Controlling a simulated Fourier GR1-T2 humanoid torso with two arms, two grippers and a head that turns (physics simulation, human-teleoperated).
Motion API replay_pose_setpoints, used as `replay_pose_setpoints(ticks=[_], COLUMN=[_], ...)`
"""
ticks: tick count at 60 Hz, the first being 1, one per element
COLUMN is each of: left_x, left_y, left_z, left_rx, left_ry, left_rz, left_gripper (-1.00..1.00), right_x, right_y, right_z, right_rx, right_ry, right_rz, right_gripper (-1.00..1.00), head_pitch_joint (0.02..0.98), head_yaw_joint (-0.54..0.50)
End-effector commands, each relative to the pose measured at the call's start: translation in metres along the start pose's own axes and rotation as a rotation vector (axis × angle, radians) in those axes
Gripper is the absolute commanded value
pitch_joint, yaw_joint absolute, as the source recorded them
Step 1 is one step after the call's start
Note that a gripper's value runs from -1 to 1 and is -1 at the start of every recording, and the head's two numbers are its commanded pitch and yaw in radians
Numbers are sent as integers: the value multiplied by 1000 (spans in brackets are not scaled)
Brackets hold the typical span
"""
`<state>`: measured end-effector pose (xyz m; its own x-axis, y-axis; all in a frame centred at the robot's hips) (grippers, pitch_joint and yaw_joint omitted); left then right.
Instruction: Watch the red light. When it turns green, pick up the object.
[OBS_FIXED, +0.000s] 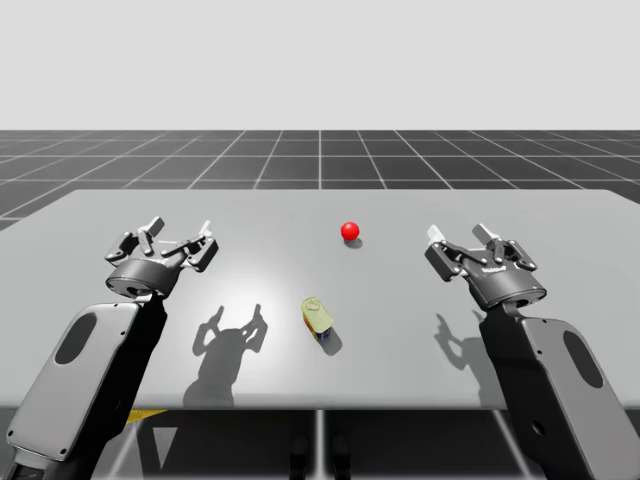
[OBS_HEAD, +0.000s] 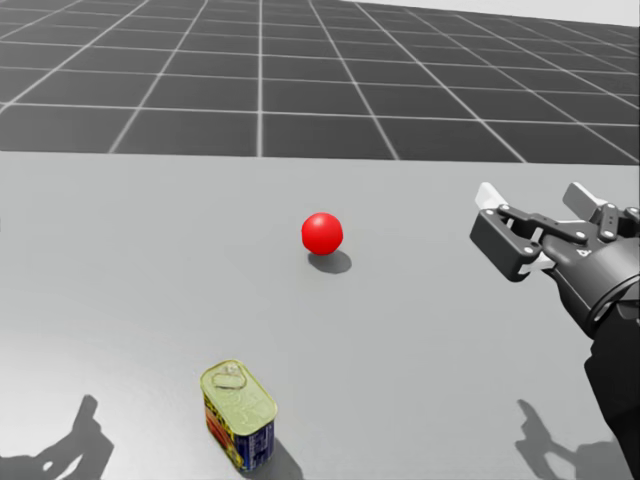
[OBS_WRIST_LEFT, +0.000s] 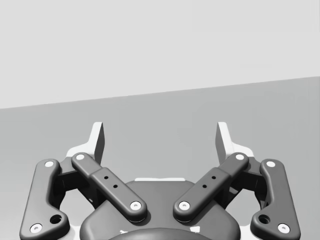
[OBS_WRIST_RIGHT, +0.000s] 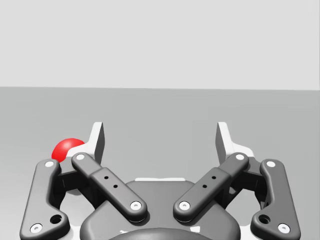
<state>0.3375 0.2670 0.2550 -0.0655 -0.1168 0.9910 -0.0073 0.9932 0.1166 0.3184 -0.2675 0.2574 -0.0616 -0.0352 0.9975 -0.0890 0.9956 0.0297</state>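
A red ball light (OBS_FIXED: 349, 231) (OBS_HEAD: 322, 232) sits on the grey table (OBS_FIXED: 320, 210), just past its middle. Nearer me stands a small rectangular can (OBS_FIXED: 317, 317) (OBS_HEAD: 239, 415) with a yellow-green lid and a blue and red wrap. My left gripper (OBS_FIXED: 180, 233) (OBS_WRIST_LEFT: 160, 137) hovers open over the table's left part, well to the left of the can. My right gripper (OBS_FIXED: 458, 236) (OBS_HEAD: 540, 203) (OBS_WRIST_RIGHT: 160, 137) hovers open over the right part, with nothing between its fingers. In the right wrist view the red light (OBS_WRIST_RIGHT: 67, 149) shows beside one finger.
The table's front edge (OBS_FIXED: 320, 407) runs beneath my arms. A dark gridded floor (OBS_FIXED: 320, 155) lies beyond the far edge. Bare table surface surrounds the can on all sides.
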Motion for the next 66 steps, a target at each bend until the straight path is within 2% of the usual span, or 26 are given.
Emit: replay_pose_setpoints(ticks=[1,66], left_x=[0,0], left_y=[0,-1], left_z=[0,0], left_rx=[0,-2], left_ry=[-1,4], left_rz=[-1,-1], left_gripper=[-1000,-1000], right_x=[0,1], right_y=[0,-1], right_z=[0,0], right_rx=[-1,0], right_ry=[-1,-7], right_rz=[2,8], right_gripper=[-1000,-1000], head_pitch_joint=[611,611], head_yaw_joint=[-129,-128])
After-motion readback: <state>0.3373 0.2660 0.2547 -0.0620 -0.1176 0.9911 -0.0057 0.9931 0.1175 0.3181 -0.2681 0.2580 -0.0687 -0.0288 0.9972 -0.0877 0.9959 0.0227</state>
